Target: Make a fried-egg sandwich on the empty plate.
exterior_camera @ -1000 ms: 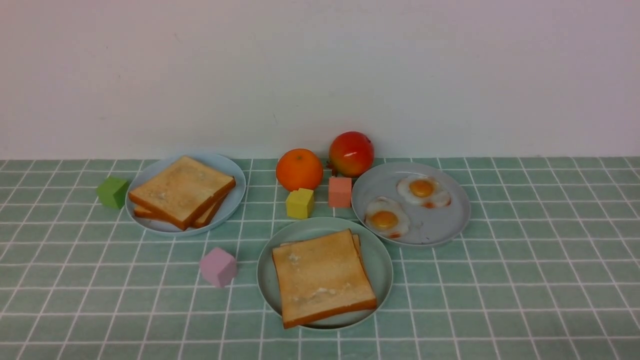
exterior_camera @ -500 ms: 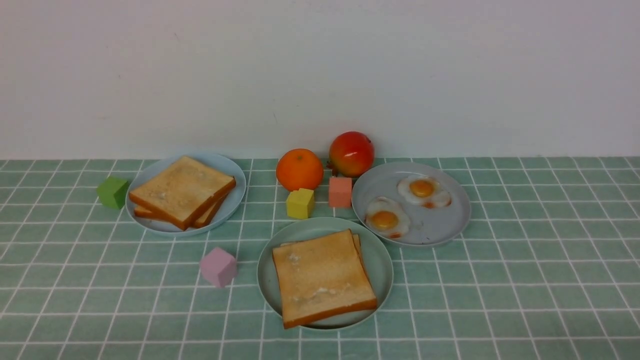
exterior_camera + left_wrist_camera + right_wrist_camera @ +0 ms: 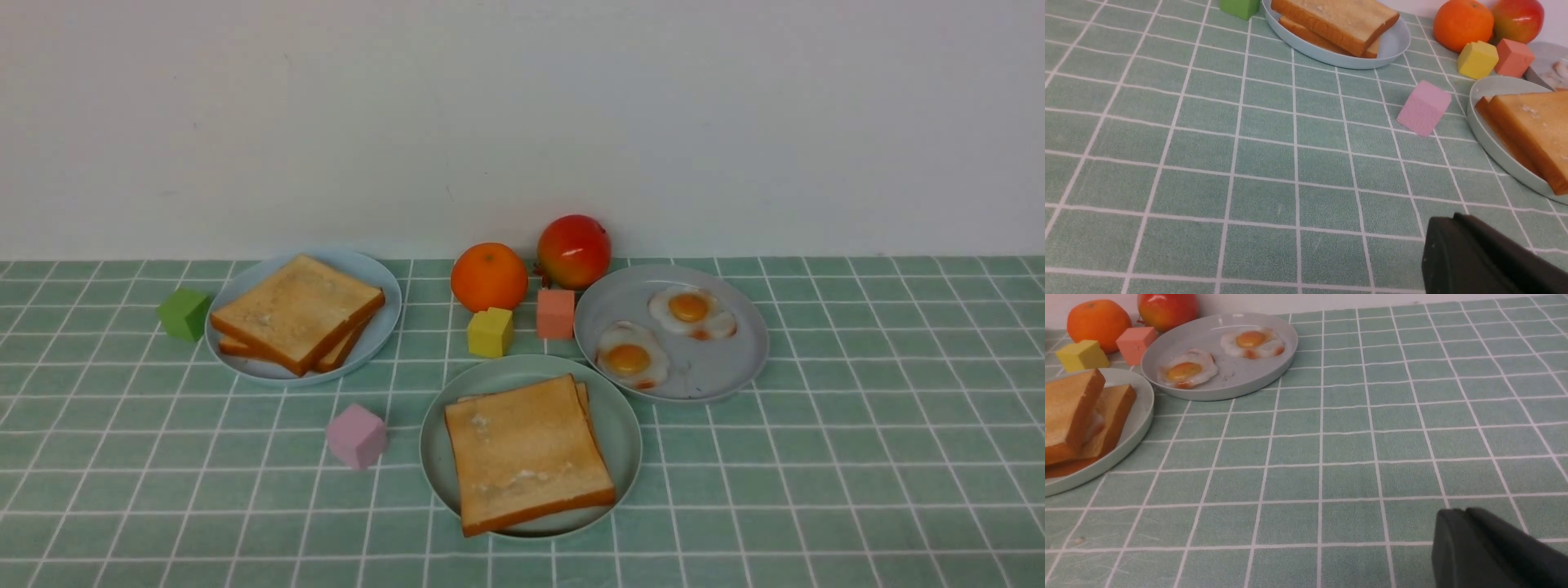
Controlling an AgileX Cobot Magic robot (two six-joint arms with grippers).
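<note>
1. On the near middle of the green checked cloth sat the mint-green plate, and it carried a stack: one toast slice on top, and the edge of a second slice showing just beyond its far right side.
2. From the right wrist view, something pale white showed between the two slices; I took it for an egg, so the sandwich looked already put together.
3. To the far left, the pale blue plate held two spare slices, stacked askew; I judged it the bread supply.
4. To the far right, the grey plate kept two fried eggs lying apart.
5. An orange, a red fruit and yellow, salmon, pink and green blocks stood around as clutter, none touching the sandwich.
6. Neither arm showed from the front; both seemed drawn back to the near side.
7. The left gripper showed only a dark corner in its own view, pressed closed, holding nothing.
8. The right gripper showed likewise, over bare cloth; I couldn't tell how far it was open.
</note>
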